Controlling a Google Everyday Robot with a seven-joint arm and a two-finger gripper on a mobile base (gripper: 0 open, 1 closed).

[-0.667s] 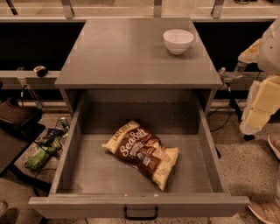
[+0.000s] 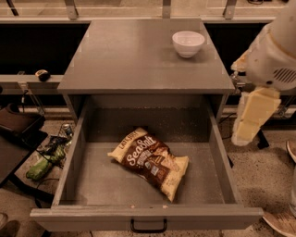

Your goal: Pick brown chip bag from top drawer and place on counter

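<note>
The top drawer (image 2: 69,171) stands pulled open, with a black pull handle (image 2: 148,227) on its front panel. The brown chip bag (image 2: 150,162) lies flat on the drawer floor, slightly right of centre, with white "Sea Salt" lettering facing up. The counter (image 2: 134,55) is the grey cabinet top behind the drawer. My gripper (image 2: 252,118) hangs at the end of the cream arm, outside and above the drawer's right wall, well apart from the bag. It holds nothing that I can see.
A white bowl (image 2: 188,43) stands at the counter's back right. A green bag (image 2: 41,166) and cables lie on the floor to the left, beside a dark chair (image 2: 16,122). A pale ledge with metal posts (image 2: 138,11) runs behind. A shoe (image 2: 282,222) is at bottom right.
My arm and gripper have moved left, closer to the drawer's right side. The bag and the bowl have not moved.
</note>
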